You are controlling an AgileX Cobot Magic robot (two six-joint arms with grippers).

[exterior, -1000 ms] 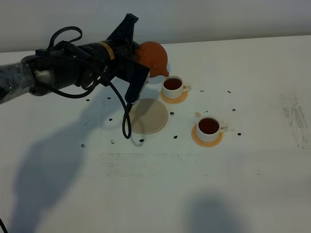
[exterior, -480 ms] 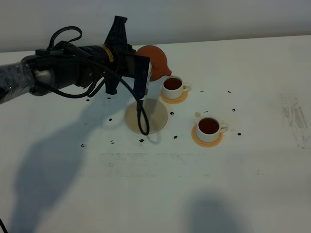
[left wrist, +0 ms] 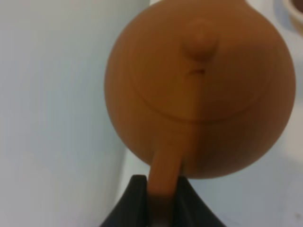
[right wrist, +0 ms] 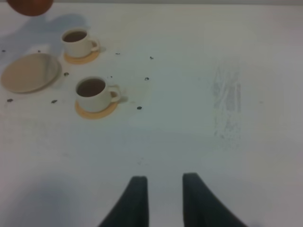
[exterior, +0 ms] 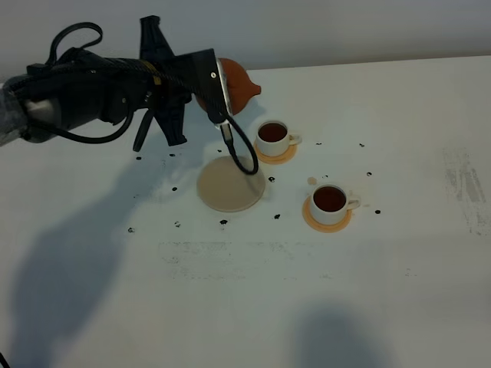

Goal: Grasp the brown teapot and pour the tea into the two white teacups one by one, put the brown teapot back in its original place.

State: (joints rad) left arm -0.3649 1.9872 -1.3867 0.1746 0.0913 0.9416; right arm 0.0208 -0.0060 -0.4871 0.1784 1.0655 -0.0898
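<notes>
My left gripper (exterior: 219,84) is shut on the loop handle of the brown teapot (exterior: 239,86) and holds it in the air behind the far cup, about level. In the left wrist view the teapot (left wrist: 199,90) fills the frame, its handle clamped between my left gripper (left wrist: 163,191). Two white teacups hold dark tea: the far one (exterior: 272,136) and the near one (exterior: 330,201), each on an orange coaster. The beige coaster (exterior: 230,185) lies bare, left of the cups. My right gripper (right wrist: 164,189) is open and empty, high over bare table.
Small dark specks (exterior: 223,222) dot the white table (exterior: 253,299) around the coasters. A scuffed patch (exterior: 464,184) marks the right side. The left arm's cable (exterior: 234,149) hangs over the beige coaster. The right wrist view shows both cups (right wrist: 94,92) and the beige coaster (right wrist: 31,72).
My left arm has moved slightly to the left, rotating the wrist. The teapot has tipped back from over the far cup and now sits level.
</notes>
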